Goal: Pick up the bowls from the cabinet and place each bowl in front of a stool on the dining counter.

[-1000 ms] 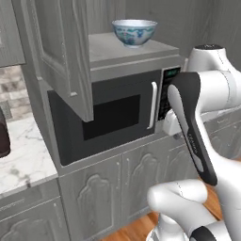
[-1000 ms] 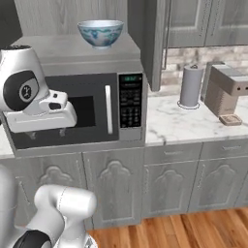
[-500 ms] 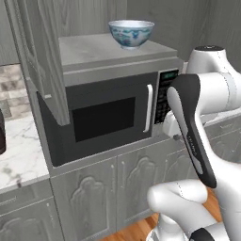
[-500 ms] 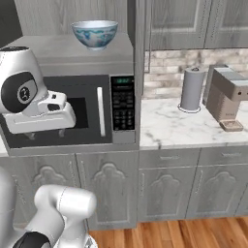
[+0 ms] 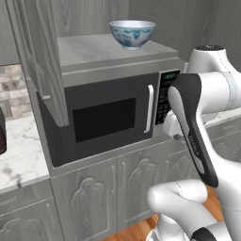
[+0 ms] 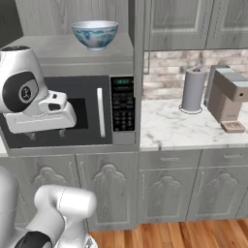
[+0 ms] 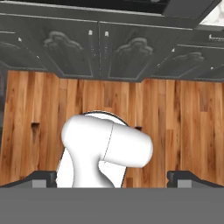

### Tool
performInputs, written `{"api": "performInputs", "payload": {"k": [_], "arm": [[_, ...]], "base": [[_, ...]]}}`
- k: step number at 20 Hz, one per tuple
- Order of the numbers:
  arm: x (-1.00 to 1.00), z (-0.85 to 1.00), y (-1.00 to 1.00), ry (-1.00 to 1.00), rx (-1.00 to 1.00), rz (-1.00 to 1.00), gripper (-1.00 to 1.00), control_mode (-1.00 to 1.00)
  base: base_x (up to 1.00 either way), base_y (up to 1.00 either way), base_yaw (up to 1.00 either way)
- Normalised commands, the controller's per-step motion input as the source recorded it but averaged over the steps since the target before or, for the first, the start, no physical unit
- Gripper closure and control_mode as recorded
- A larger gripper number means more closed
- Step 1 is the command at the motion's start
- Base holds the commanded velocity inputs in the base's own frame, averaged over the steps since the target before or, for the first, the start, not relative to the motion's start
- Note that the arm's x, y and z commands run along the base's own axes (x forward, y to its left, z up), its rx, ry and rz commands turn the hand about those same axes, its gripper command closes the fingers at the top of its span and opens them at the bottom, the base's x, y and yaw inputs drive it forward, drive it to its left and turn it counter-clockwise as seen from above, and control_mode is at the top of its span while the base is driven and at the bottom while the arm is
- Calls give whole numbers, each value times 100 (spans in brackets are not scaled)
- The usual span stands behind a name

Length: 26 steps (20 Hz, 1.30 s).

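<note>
Below, wood floor [image 7: 183, 113] meets base cabinets [image 7: 100, 48].

Coffee machine [image 6: 231, 99] cut by right edge; dark object [image 5: 2, 136] at left edge, unidentifiable.

painted bowl [image 5: 132, 33] upright on cabinet shelf [image 5: 94, 49]

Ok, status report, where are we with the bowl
End effector open, empty, pointing down at wood floor. Painted bowl on cabinet shelf above microwave, untouched. Cabinet door open; nothing blocking the bowl.
</note>
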Motion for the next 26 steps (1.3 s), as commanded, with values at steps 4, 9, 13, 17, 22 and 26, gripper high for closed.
{"api": "performInputs", "payload": {"k": [4, 9, 13, 17, 22, 26], "arm": [[0, 0, 0, 0, 0, 0, -100, 100], [0, 0, 0, 0, 0, 0, -100, 100], [0, 0, 0, 0, 0, 0, -100, 100], [0, 0, 0, 0, 0, 0, -100, 100], [0, 0, 0, 0, 0, 0, -100, 100], [0, 0, 0, 0, 0, 0, -100, 100]], "base": [[25, 27, 0], [35, 35, -1], [45, 23, 0], [46, 7, 0], [41, 7, 0], [17, 2, 0]]}}
